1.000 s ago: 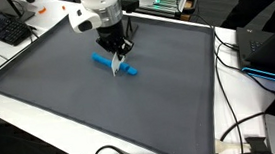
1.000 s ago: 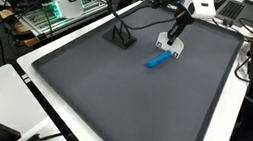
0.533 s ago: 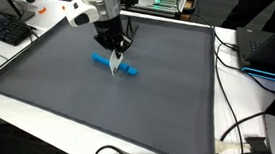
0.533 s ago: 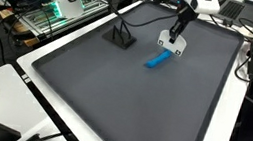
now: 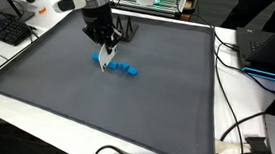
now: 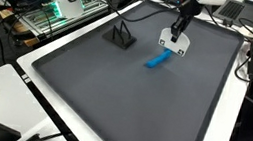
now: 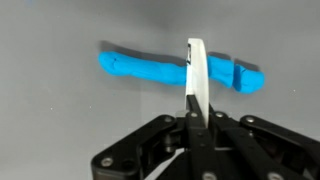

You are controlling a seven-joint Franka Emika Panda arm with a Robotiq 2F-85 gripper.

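Observation:
My gripper [image 7: 196,120] is shut on a thin white blade [image 7: 196,75], held edge-on and pointing away from the wrist. Past its tip a blue clay-like roll [image 7: 150,68] lies across the grey mat; the blade crosses it near its right end in the wrist view, where the roll is cut into pieces. In both exterior views the gripper [image 5: 102,50] [image 6: 177,35] hangs over the far part of the mat with the white blade [image 5: 102,62] [image 6: 173,45] below it, over the blue roll [image 5: 122,67] [image 6: 156,60] between its ends. Whether blade and roll touch is unclear.
A dark grey mat [image 5: 90,111] [image 6: 112,99] with a raised rim covers the white table. A black stand [image 6: 122,34] sits on the mat's far side. A keyboard [image 5: 1,29], cables and electronics lie outside the mat's rim.
The gripper has carried the white blade along the blue roll toward its other end, and slightly upward. The roll itself has stayed put.

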